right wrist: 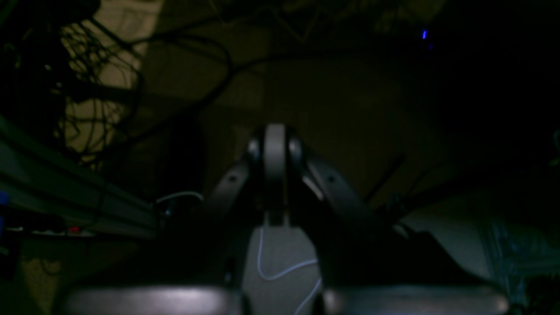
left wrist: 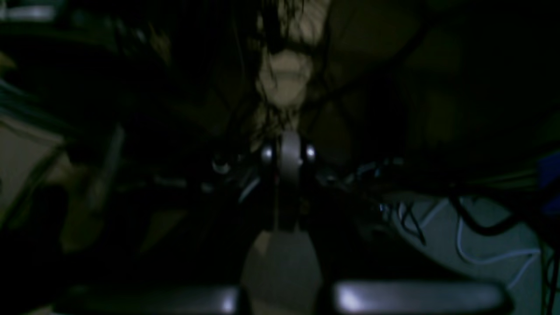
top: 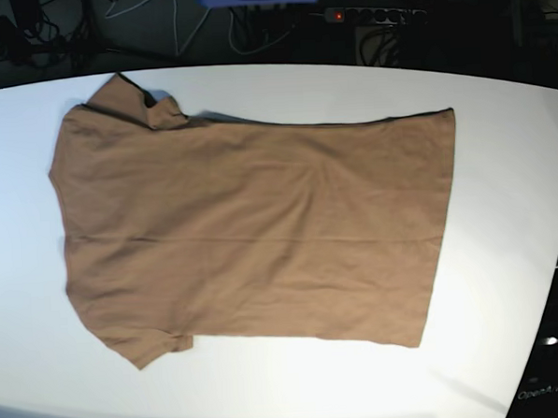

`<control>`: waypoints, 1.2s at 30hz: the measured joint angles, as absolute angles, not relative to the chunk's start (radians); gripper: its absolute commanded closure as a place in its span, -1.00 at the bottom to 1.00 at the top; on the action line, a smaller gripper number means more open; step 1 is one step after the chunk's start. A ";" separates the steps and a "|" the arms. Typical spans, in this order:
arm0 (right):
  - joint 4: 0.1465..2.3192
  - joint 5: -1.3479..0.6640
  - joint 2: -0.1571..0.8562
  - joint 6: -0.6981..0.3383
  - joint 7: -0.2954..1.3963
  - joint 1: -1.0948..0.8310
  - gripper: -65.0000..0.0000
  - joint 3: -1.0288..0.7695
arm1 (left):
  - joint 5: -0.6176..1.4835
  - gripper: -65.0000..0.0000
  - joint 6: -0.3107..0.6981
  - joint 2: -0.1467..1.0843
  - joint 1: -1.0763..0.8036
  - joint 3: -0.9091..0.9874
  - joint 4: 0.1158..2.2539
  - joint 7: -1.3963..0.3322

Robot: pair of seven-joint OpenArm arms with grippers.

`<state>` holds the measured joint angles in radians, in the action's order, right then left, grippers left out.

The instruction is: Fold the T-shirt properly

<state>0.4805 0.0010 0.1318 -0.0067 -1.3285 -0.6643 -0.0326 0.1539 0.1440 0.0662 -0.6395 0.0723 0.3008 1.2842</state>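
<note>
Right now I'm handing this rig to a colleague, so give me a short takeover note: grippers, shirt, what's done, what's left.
Left gripper: shut, holding nothing, away from the table.
Right gripper: shut, holding nothing, also away from the table.
T-shirt: spread flat on the white table, collar end toward the base view's left, hem toward its right, both sleeves out.
Done: shirt laid out; no fold shows.
Left: all the folding.
</note>
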 measured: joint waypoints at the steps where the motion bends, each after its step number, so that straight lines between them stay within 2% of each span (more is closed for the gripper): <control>1: 0.508 0.001 0.132 -0.007 -1.324 -0.683 1.00 -0.033 | 0.154 0.97 0.141 0.067 -0.672 0.072 0.380 1.279; 5: 0.631 0.001 0.132 -0.007 -1.322 -0.770 0.99 -0.033 | 0.146 0.97 0.142 0.066 -0.804 0.071 0.704 1.296; 8: 0.735 0.001 0.132 -0.007 -1.325 -0.808 0.98 -0.033 | 0.151 0.97 0.142 0.070 -0.902 0.072 0.881 1.231; 12: 0.854 0.001 0.133 -0.007 -1.325 -0.853 0.98 -0.033 | 0.150 0.97 0.139 0.072 -0.960 0.078 1.097 1.020; 18: 0.947 0.002 0.134 -0.007 -1.318 -0.859 0.98 -0.033 | 0.155 0.97 0.133 0.067 -0.976 0.193 1.389 0.686; 22: 1.009 0.010 0.136 -0.007 -1.256 -0.854 0.98 -0.060 | 0.149 0.97 0.147 0.065 -1.013 0.202 1.534 0.566; 26: 1.115 0.056 0.139 -0.010 -1.117 -0.850 0.98 -0.092 | 0.151 0.97 0.145 0.066 -1.031 0.204 1.662 0.493; 29: 1.189 0.104 0.140 -0.014 -1.004 -0.832 0.98 -0.107 | 0.150 0.97 0.143 0.066 -1.031 0.206 1.730 0.432; 36: 1.301 0.125 0.141 -0.015 -0.861 -0.829 0.98 -0.110 | 0.147 0.97 0.135 0.059 -1.022 0.244 1.815 0.311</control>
<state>1.3010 0.1249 0.1410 -0.0147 -0.8612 -0.8288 -0.1101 0.1474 0.1349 0.0593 -1.0218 0.2443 1.8153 0.3107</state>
